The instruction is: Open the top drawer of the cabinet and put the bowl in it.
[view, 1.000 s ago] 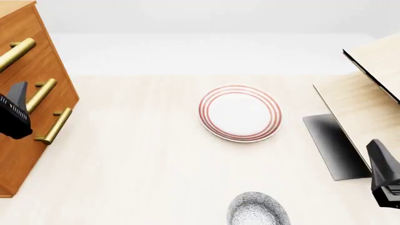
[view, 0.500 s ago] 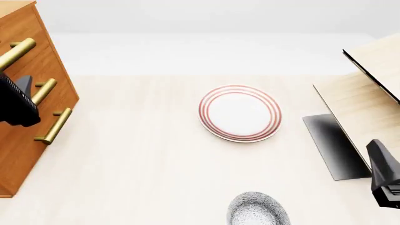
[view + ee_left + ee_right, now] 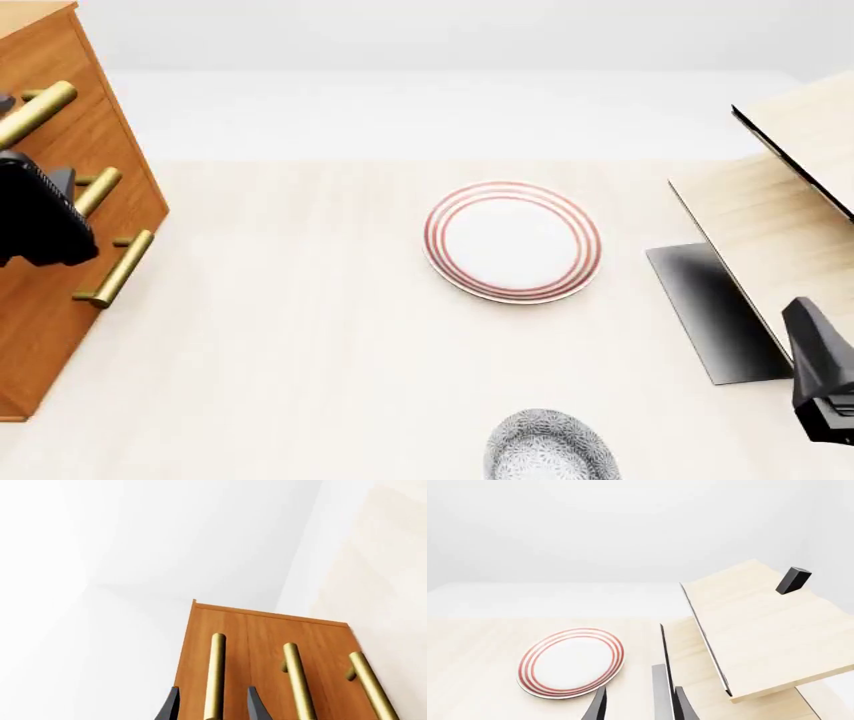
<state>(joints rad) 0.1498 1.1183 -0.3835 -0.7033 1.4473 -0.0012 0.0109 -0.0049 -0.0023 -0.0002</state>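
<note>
The orange-brown cabinet (image 3: 54, 290) stands at the table's left edge with all three drawers shut. My left gripper (image 3: 213, 711) is open, and its two dark fingertips (image 3: 171, 709) stand either side of the brass handle (image 3: 215, 675) of the top drawer (image 3: 200, 645), with a gap on each side. In the front view the left arm's black body (image 3: 40, 215) hides part of the cabinet front. The speckled bowl (image 3: 550, 450) sits at the near table edge, right of centre. My right gripper (image 3: 639, 711) is open and empty, hanging at the near right, well clear of the bowl.
A white plate with red rings (image 3: 513, 241) lies mid-table, beyond the bowl. A pale wooden structure with a black edge (image 3: 787, 190) and a dark base plate (image 3: 714, 310) fills the right side, close to the right arm (image 3: 821, 385).
The left gripper has risen along the cabinet front from the middle handle's height to the top handle. The right arm, bowl and plate have not moved.
</note>
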